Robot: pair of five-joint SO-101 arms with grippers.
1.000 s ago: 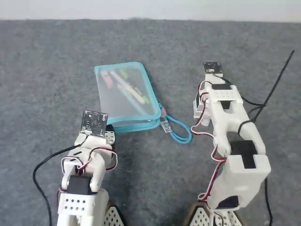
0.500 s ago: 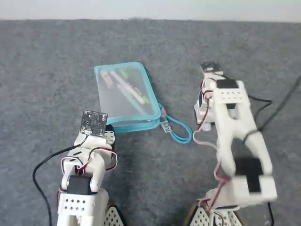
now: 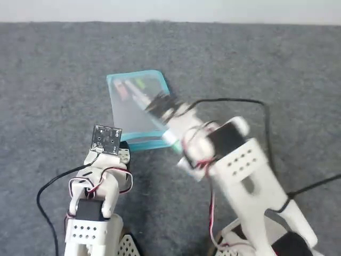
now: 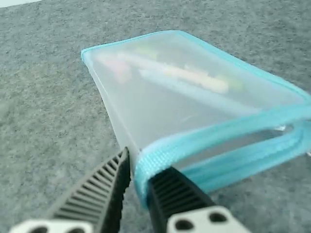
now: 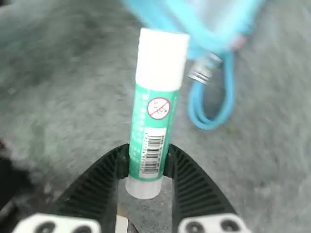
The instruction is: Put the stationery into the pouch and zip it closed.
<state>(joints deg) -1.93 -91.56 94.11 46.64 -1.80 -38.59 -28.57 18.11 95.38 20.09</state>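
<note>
The translucent pouch (image 3: 136, 101) with teal trim lies on the grey carpet with its near edge held up, with several coloured stationery items (image 4: 184, 75) inside it. My left gripper (image 4: 139, 166) is shut on the pouch's (image 4: 194, 111) near teal edge, and sits at that corner (image 3: 124, 146) in the high view. My right gripper (image 5: 146, 158) is shut on a green and white glue stick (image 5: 155, 121), its white cap pointing at the pouch's (image 5: 194, 19) teal edge. In the high view the right arm (image 3: 229, 154) leans across the pouch's near right corner and hides the zipper end.
A blue cord loop (image 5: 211, 102) and a metal zipper pull (image 5: 204, 73) lie on the carpet beside the glue stick. A black cable (image 3: 256, 106) arcs over the right arm. Grey carpet stretches open to the left and far side of the pouch.
The right arm has swung from the right side leftward, over the pouch's near right corner, now covering the cord loop. The left arm and pouch have stayed still.
</note>
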